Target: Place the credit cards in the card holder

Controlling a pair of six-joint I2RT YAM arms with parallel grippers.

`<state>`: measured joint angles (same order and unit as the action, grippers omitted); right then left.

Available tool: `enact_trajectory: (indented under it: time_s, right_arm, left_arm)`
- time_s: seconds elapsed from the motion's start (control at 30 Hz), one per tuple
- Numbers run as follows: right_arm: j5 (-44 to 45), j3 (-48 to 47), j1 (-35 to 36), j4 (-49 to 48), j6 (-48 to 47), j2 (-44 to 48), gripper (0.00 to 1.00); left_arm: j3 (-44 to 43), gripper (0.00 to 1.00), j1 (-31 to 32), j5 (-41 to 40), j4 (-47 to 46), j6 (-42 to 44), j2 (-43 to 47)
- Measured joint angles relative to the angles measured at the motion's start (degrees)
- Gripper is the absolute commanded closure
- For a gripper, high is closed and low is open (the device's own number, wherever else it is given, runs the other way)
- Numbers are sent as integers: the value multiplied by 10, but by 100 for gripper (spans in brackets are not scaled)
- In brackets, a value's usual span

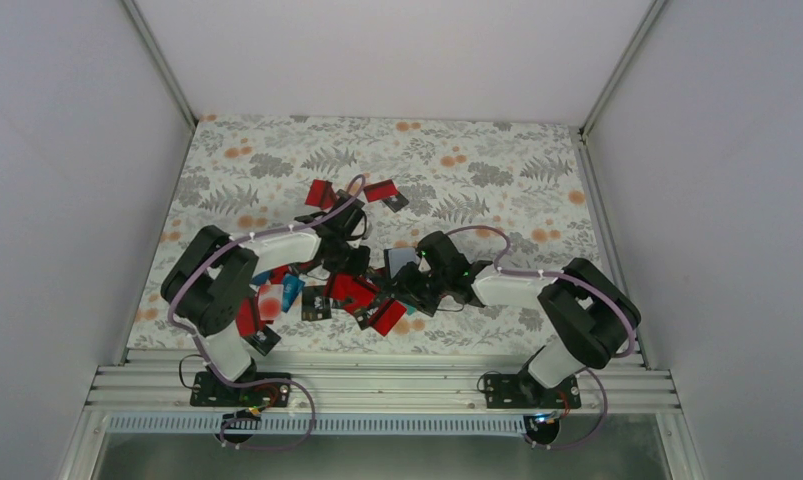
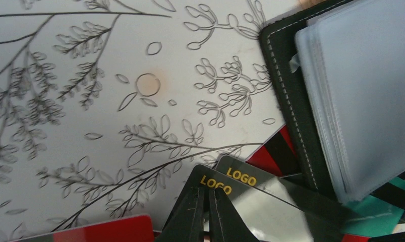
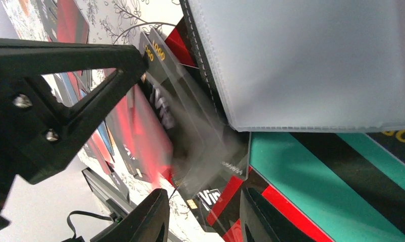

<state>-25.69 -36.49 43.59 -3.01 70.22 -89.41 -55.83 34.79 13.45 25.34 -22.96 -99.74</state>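
L pincer (image 2: 206, 195) pinched tight on the edge of a grey LOGO card (image 2: 271, 201), the card's corner just beside the card holder (image 2: 287, 91). Holder lies open mid-counter (image 2: 89, 101), cloudy plastic sleeves (image 2: 361, 85) facing up, overlapping a teal card (image 3: 336, 171). R pincer (image 3: 204, 197) spread apart over a red-black card (image 3: 218, 199), gripping nothing. Other credit cards (image 1: 320, 192) scattered round both arms, mostly red.
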Motion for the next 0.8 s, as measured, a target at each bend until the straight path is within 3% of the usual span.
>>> enact_trajectory:
  time_s: [0.37,0.8]
  right_arm:
    - [0,0,-3,-5,-2,-24,62]
    - [-8,-3,-13,-37,7,-48,70]
  left_arm:
    - [-7,93,0,16,-29,5,-22]
    - [10,93,0,19,-62,5,-18]
